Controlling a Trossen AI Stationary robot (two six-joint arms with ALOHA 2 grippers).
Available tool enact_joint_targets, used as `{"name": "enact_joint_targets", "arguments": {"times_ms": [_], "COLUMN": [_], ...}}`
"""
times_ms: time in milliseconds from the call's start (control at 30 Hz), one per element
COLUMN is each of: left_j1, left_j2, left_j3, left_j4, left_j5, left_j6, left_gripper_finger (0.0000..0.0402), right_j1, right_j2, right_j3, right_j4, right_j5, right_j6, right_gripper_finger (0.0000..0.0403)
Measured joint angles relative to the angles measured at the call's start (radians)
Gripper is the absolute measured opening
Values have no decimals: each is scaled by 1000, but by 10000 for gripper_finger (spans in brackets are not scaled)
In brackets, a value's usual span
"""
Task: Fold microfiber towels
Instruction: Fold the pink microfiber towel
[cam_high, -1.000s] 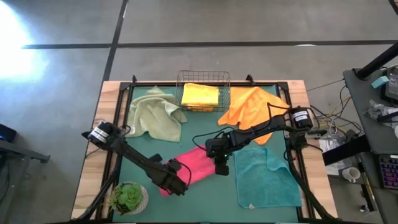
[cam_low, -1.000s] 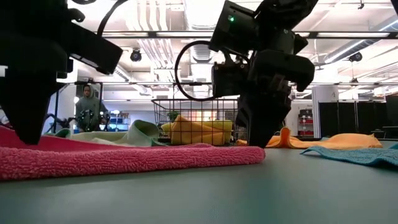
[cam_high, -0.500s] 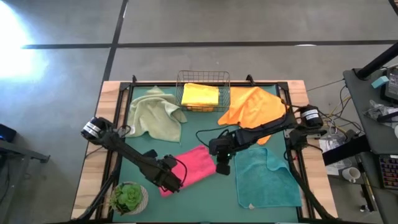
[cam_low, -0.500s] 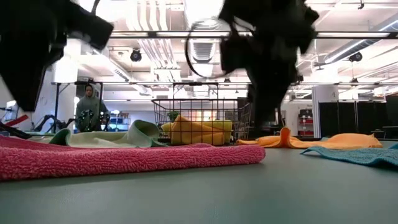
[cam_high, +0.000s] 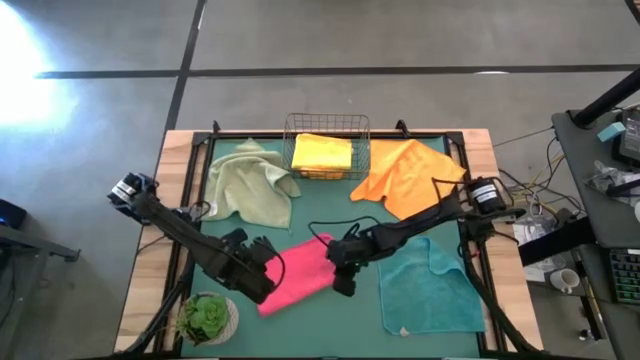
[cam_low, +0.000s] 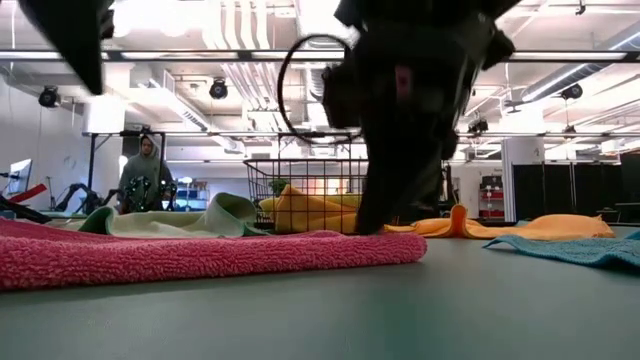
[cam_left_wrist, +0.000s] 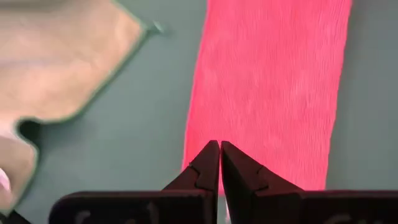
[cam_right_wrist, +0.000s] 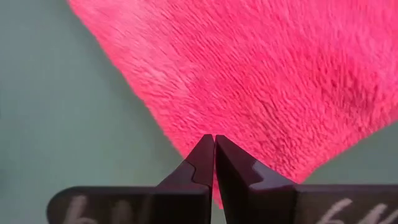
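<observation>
While the pink towel (cam_high: 300, 276) lies folded mid-worktop, near side, my left pincer (cam_left_wrist: 219, 149) hovers pinched together above its left end; my right pincer (cam_right_wrist: 214, 142), likewise pressed together and empty, hangs over its right end.

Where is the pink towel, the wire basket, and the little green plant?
pink towel (cam_high: 300, 276), high view, middle of its folded strip.
wire basket (cam_high: 326, 121), high view, its far rim.
little green plant (cam_high: 207, 318), high view, middle of its leaves, at the table's near left corner.
</observation>
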Motion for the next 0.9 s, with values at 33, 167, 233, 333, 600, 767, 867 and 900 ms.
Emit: {"name": "enact_joint_targets", "arguments": {"times_ms": [33,167,233,333,600,767,867,900], "left_j1": [0,0,0,0,2,9,13,14], "left_j2": [-10,-37,-40,-40,-20,-18,-18,-18], "left_j3": [0,0,0,0,0,-2,-3,-3], "left_j4": [-1,1,0,1,4,19,19,19], "left_j5": [-19,-49,-49,-49,-49,-49,-49,-49], "left_j6": [1,55,75,97,102,103,103,103], "left_gripper_finger": [2,2,2,2,2,2,2,2], "right_j1": [-3,-16,-25,-40,-96,-127,-135,-136], "right_j2": [8,30,29,19,-13,-13,-13,-15], "right_j3": [0,1,3,5,30,41,38,38], "right_j4": [0,-40,-88,-156,-413,-482,-497,-507], "right_j5": [0,-4,5,44,192,355,504,542], "right_j6": [7,21,26,23,-83,-160,-165,-165], "right_gripper_finger": [8,9,9,9,9,9,9,9]}}
